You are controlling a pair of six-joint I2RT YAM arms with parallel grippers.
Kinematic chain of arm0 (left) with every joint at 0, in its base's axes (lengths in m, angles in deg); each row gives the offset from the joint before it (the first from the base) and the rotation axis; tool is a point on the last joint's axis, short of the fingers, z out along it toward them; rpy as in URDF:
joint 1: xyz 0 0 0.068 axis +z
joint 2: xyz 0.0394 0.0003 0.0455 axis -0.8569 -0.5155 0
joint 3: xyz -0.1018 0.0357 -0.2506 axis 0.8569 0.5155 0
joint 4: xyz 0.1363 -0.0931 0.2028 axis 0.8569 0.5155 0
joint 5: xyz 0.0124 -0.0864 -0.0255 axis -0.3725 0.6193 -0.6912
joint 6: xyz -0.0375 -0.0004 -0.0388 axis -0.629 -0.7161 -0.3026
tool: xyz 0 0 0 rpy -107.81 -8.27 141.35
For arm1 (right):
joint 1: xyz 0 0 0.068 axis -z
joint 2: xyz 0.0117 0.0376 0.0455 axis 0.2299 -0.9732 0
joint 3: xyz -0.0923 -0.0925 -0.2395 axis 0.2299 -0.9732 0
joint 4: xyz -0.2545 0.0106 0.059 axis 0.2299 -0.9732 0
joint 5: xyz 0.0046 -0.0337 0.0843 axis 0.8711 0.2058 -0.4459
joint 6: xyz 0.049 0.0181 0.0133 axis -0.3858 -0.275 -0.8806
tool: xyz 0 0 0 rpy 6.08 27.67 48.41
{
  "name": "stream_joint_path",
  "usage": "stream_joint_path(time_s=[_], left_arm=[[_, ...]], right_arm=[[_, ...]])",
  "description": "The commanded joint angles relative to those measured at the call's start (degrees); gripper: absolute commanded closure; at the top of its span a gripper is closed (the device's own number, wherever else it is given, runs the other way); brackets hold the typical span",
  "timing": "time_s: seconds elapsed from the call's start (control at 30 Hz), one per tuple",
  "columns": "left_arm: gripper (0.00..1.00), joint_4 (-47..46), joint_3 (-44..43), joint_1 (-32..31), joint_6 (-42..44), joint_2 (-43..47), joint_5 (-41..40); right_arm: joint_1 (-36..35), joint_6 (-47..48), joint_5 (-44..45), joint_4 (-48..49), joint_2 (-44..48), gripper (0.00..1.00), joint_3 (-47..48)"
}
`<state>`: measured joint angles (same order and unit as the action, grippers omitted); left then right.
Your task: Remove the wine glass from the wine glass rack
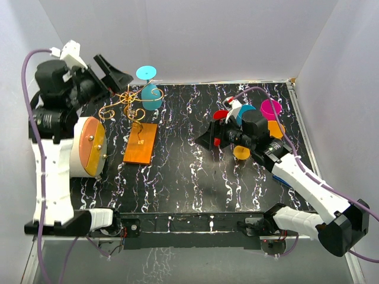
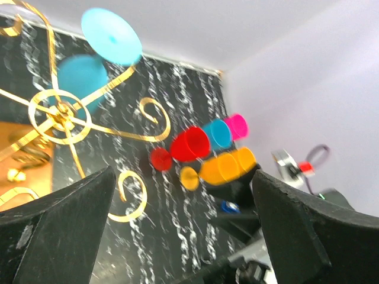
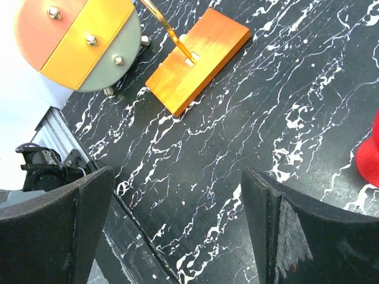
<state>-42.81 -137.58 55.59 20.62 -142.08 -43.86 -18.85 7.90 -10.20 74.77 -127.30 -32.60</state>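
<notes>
A light blue wine glass (image 1: 150, 93) hangs upside down on the gold wire wine glass rack (image 1: 131, 106), its round foot (image 1: 145, 72) on top. The rack stands on an orange-brown wooden base (image 1: 140, 143). My left gripper (image 1: 115, 72) is open and empty, raised just left of the rack's top. In the left wrist view the glass (image 2: 83, 74) and the gold scrolls (image 2: 59, 115) lie up left of the open gripper (image 2: 183, 228). My right gripper (image 1: 207, 139) is open and empty over the table's middle; its view shows the base (image 3: 198, 58).
Red (image 1: 221, 115), teal (image 1: 245, 113), magenta (image 1: 271, 109) and orange (image 1: 241, 151) plastic glasses lie around the right arm at the back right. A round orange and grey disc (image 1: 90, 146) on the table sits beside the wooden base. White walls enclose the table.
</notes>
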Motion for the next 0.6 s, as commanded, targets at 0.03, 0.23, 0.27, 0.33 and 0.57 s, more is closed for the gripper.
stream_joint_path(time_s=[0.03,0.23,0.27,0.33,0.57], left_arm=[[0.12,3.49,-10.73,0.1,2.35,-13.27,-6.69],[0.33,5.32,-21.65,0.12,-3.62,-25.11,-5.61],[0.36,5.75,-23.11,0.1,-4.29,-26.88,-5.45],[0.4,6.24,-25.7,0.11,-5.45,-29.3,-5.51],[0.48,3.33,-24.16,0.12,-8.87,-31.8,-4.4]], right_arm=[[0.08,2.3,0.32,0.2,2.72,0.13,4.38],[0.08,2.93,2.71,-1.12,5.47,0.12,3.08],[0.06,3.01,2.83,-1.29,5.64,0.12,3.04],[0.06,3.19,2.85,-1.39,5.86,0.12,3.0],[0.09,3.74,2.85,-1.62,6.15,0.12,3.27]])
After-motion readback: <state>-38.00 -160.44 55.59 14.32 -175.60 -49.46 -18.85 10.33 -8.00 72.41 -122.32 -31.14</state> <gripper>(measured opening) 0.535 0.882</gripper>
